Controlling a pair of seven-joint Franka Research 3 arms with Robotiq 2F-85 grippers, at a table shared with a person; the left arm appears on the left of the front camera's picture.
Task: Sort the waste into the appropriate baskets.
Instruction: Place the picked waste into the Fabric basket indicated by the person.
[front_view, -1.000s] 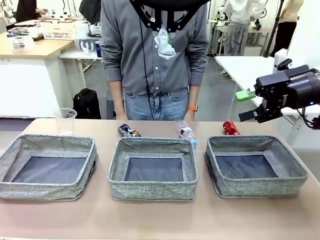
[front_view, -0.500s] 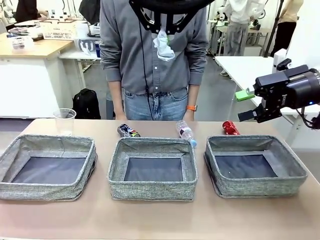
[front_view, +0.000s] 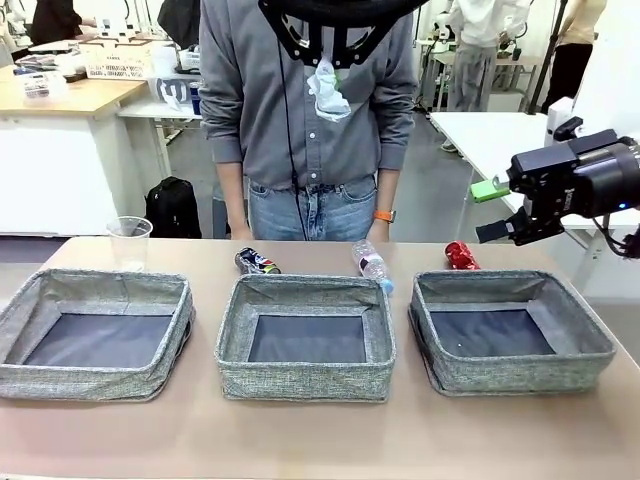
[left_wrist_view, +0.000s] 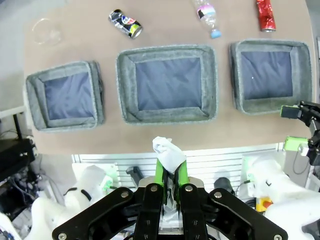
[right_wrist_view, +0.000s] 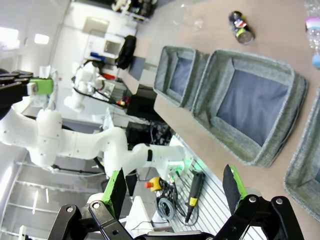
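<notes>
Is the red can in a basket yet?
No, the red can lies on the table beyond the right basket, outside its far wall.

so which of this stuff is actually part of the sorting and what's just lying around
Part of the job: white paper wad in the left gripper; clear plastic cup; dark patterned can; bottle with pink label; red can; left basket; middle basket; right basket.
Just lying about: black backpack on the floor; white crate on the far desk.

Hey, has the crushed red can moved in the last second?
No. The crushed red can sits just behind the right basket's far rim, exactly as before.
</notes>
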